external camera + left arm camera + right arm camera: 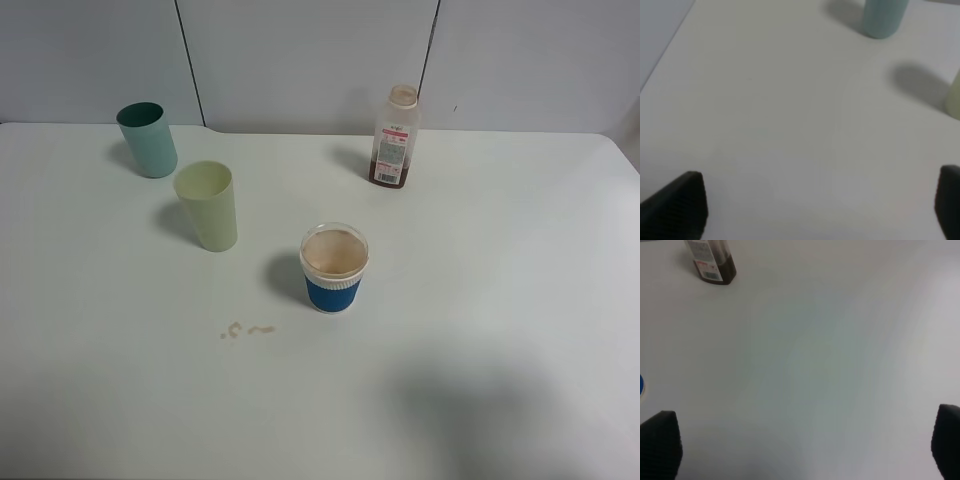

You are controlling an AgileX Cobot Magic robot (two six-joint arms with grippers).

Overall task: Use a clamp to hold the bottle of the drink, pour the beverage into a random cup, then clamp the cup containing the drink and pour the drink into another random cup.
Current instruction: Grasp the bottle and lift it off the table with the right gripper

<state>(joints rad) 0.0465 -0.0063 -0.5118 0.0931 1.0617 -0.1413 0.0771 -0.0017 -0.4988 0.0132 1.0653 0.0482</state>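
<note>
Jaws spread wide on left gripper (815, 205) and right gripper (804, 445), both empty, angled down at table (500, 300)

1. We find the worktop (520, 300) open along its right side and near edge.
2. The bottle (394, 137) stands alone at the far edge (room all round).
3. The teal tumbler (147, 139) and the yellow-green tumbler (207, 205) stand close together toward the far-left corner.
4. The blue-sleeved cup (333, 267) occupies the middle.

On the white worktop (520, 300): teal tumbler (147, 140), pale yellow-green tumbler (208, 205), blue-sleeved paper cup (333, 268), bottle (394, 138) (dark drink (388, 175) low inside), small brownish drips (247, 329), all apart.
</note>
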